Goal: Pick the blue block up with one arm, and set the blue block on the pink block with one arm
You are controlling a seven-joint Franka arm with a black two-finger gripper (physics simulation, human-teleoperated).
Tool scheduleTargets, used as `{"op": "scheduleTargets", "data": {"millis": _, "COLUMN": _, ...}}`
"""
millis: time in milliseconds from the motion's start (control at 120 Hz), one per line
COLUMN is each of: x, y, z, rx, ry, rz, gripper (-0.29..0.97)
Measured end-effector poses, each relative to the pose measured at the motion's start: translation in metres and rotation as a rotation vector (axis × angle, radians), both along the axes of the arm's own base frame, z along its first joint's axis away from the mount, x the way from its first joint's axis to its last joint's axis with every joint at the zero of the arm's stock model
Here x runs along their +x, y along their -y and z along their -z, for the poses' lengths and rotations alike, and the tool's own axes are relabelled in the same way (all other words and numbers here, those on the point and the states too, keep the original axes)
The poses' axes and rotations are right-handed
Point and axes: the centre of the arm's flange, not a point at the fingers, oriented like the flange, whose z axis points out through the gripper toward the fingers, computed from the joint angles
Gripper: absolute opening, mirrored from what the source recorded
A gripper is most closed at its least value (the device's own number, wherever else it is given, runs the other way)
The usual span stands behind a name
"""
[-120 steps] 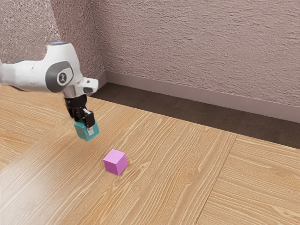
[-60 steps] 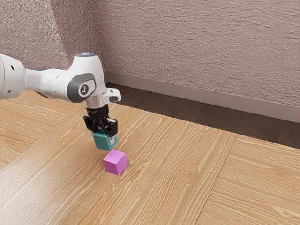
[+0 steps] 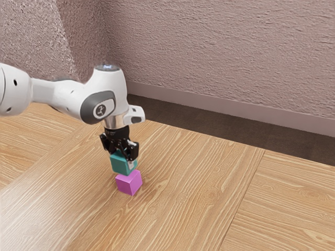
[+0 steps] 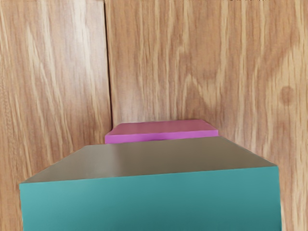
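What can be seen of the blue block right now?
The blue block is a small plain cube that looks more teal than blue, with matte, unmarked faces and sharp edges. The black gripper is shut on it from two sides and holds it roughly level. It sits directly over the pink block, its underside still a little above the pink top; a gap remains. In the wrist view the pink block's top edge shows just beyond it. It does not touch the wooden table.
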Motion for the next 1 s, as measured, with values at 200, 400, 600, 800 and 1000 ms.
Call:
{"op": "scheduleTargets", "data": {"millis": 200, "x": 0.001, "y": 0.001, "z": 0.004, "rx": -0.007, "ry": 0.021, "rz": 0.052, "gripper": 0.34}}
{"op": "scheduleTargets", "data": {"millis": 400, "x": -0.004, "y": 0.002, "z": 0.006, "rx": -0.007, "ry": 0.023, "rz": 0.084, "gripper": 0.34}}
{"op": "scheduleTargets", "data": {"millis": 600, "x": -0.012, "y": 0.01, "z": 0.004, "rx": -0.004, "ry": 0.026, "rz": 0.116, "gripper": 0.35}}
{"op": "scheduleTargets", "data": {"millis": 800, "x": -0.021, "y": 0.012, "z": 0.005, "rx": -0.007, "ry": 0.029, "rz": 0.125, "gripper": 0.35}}
{"op": "scheduleTargets", "data": {"millis": 1000, "x": -0.02, "y": 0.012, "z": 0.008, "rx": -0.014, "ry": 0.035, "rz": 0.127, "gripper": 0.35}}
